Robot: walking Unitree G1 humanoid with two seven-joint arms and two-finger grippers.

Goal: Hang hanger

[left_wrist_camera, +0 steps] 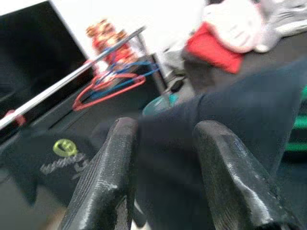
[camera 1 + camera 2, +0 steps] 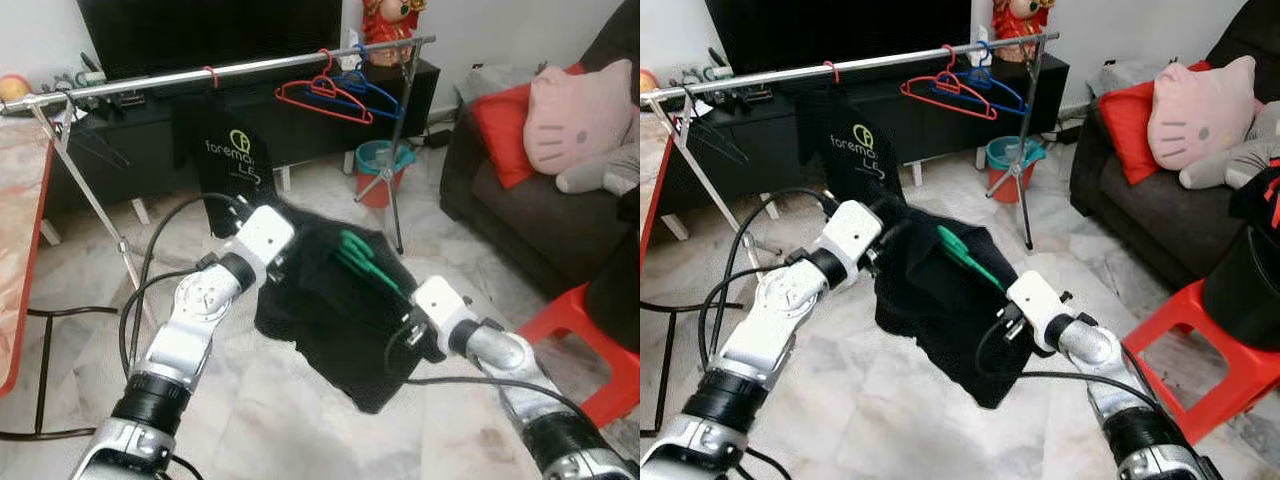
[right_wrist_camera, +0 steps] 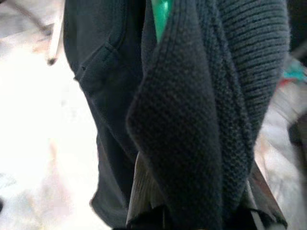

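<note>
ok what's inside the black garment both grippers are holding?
A green hanger pokes out of the folds of the black garment, held up between the left gripper and right gripper. Part of the hanger is covered by cloth.

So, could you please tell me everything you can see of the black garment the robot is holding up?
The black garment is a dark, soft piece of clothing; in the right wrist view its edge looks ribbed and knitted. It hangs bunched and sagging between the two arms, off the floor, in front of the clothes rail. A green hanger pokes out of its upper folds. The left tool holds it at one side, its fingers straddling the cloth, and the right tool grips the other side.
</note>
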